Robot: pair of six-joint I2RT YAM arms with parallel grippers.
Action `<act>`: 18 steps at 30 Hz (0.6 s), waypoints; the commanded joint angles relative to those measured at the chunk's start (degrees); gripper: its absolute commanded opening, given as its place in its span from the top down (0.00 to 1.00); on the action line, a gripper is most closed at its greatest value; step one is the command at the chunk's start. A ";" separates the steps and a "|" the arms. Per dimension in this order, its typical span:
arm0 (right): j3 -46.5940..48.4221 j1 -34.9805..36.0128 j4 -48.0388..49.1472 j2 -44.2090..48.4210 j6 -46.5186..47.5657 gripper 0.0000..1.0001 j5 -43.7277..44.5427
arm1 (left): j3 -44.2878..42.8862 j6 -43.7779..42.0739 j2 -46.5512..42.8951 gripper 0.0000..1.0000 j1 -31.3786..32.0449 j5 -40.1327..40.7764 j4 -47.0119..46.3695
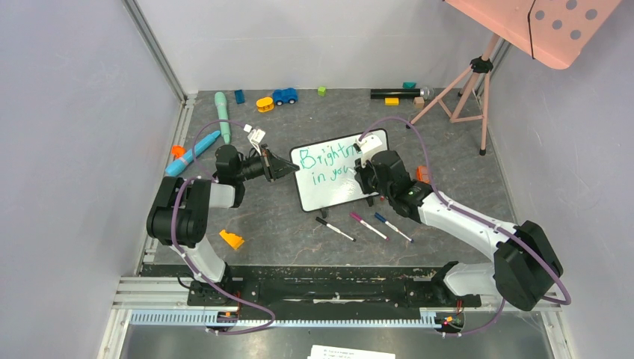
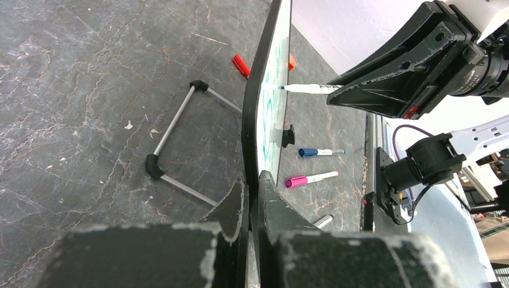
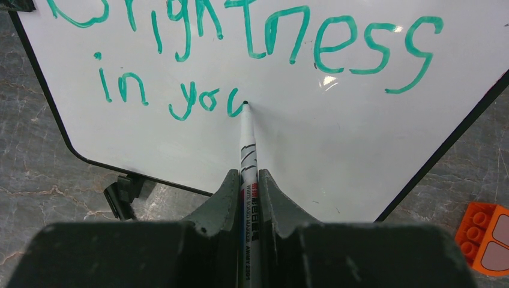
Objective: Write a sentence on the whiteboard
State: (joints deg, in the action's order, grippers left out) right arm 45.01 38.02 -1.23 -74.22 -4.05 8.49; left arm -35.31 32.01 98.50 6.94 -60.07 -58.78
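My right fingers (image 3: 230,189) are pinched tight on the barrel of the teal marker (image 3: 246,141), its tip touching the whiteboard (image 3: 336,156) at the end of "in you", so the sentence (image 3: 336,42) stands partway through its second line. My left fingers (image 2: 235,207) are clamped on the board's left edge, where it stands tilted on its feet mid-counter (image 2: 90,90). I judge the board light, stiff and apt to slide or tip under pen pressure, so the framed edge is the right hold; the thin, slick marker wants a firm grip.
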 commanded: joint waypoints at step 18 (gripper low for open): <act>-2.43 -0.96 1.34 1.85 -0.95 1.00 0.85 | -0.39 -7.05 -0.91 0.98 0.79 -0.22 0.52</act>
State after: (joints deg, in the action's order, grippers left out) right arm 44.53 37.76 -0.84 -73.87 -4.56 7.99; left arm -35.31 32.01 98.50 6.94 -60.07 -58.78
